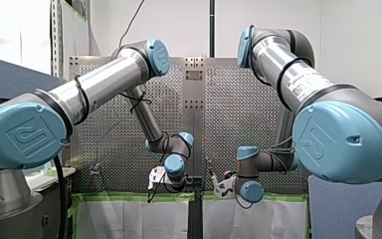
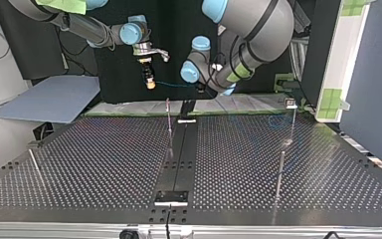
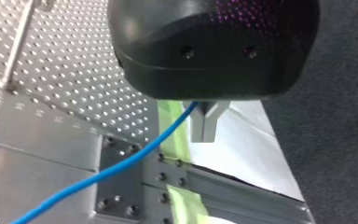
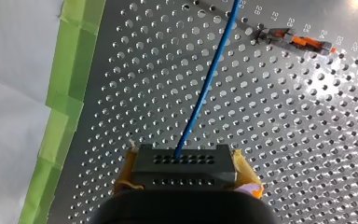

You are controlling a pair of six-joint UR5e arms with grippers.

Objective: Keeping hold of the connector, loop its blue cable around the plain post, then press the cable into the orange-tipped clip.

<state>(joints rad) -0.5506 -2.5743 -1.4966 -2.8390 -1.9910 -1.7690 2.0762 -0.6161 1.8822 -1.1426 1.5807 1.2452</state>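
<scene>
Jaws pinch: right gripper (image 4: 185, 161) on the hard connector (image 4: 184, 169), left gripper (image 3: 205, 123) on its blue cable (image 4: 208, 79), likely light and bendy, off at 8 o'clock.

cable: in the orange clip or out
Out. In the right wrist view the cable runs from the connector past the clip, clear of it.

My left hand (image 3: 204, 125) and right hand (image 4: 185, 162) (yellow pads) are both closed.
</scene>
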